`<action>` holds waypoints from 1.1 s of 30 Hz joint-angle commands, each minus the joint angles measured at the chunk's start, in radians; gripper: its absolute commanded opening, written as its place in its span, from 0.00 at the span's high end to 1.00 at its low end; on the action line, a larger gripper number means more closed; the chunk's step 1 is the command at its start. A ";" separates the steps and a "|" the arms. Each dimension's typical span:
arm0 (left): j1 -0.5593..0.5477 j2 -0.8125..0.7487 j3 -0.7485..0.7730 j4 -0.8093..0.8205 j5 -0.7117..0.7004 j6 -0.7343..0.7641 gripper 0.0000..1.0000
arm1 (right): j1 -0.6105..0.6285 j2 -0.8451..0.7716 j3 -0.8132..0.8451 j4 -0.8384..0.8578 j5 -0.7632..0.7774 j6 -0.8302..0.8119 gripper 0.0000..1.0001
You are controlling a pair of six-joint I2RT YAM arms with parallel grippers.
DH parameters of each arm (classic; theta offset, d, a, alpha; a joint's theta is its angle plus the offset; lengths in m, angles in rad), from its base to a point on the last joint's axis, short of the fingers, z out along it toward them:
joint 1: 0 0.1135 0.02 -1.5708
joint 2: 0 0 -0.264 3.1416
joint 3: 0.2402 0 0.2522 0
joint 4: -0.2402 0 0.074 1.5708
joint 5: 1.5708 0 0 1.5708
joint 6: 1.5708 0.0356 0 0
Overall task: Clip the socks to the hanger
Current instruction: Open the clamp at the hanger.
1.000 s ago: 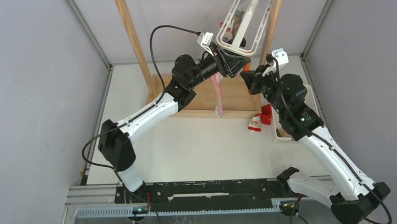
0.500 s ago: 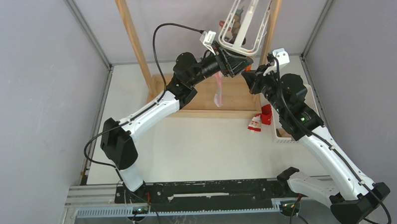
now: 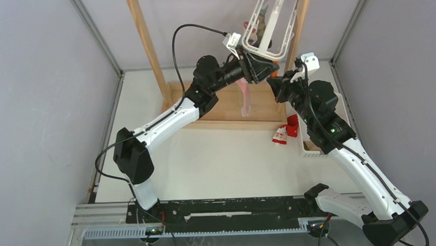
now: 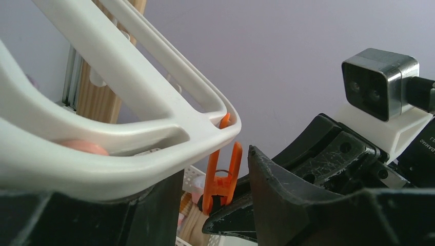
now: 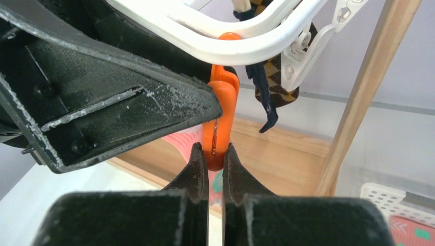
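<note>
Right claw (image 5: 215, 156) pinching orange clip (image 5: 221, 102) under hanger (image 5: 231, 48). Left claw (image 3: 266, 72) grip: cannot tell. Pink sock (image 3: 247, 103) dangling under hanger; needing its edge inside clip.

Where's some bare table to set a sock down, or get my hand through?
Bare table lies between the wooden rack's base, the left arm and the red socks; another patch, left of that arm. Crowded: under the hanger, where the left gripper and right gripper meet at the orange clip, and by the basket.
</note>
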State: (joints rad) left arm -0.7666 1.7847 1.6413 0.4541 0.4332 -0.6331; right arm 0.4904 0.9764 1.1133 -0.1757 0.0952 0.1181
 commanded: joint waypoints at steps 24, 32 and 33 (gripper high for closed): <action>-0.012 0.029 0.110 0.012 0.053 -0.020 1.00 | 0.002 0.006 -0.002 0.004 -0.041 0.020 1.00; -0.015 0.017 0.093 0.012 0.066 -0.004 0.79 | -0.001 0.001 0.002 0.003 -0.053 0.013 1.00; -0.016 0.023 0.103 0.008 0.079 -0.005 0.70 | 0.000 0.002 0.002 0.004 -0.055 0.014 1.00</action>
State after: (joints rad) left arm -0.7677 1.8126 1.6848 0.4522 0.4732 -0.6487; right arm 0.4839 0.9783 1.1095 -0.1822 0.0982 0.1219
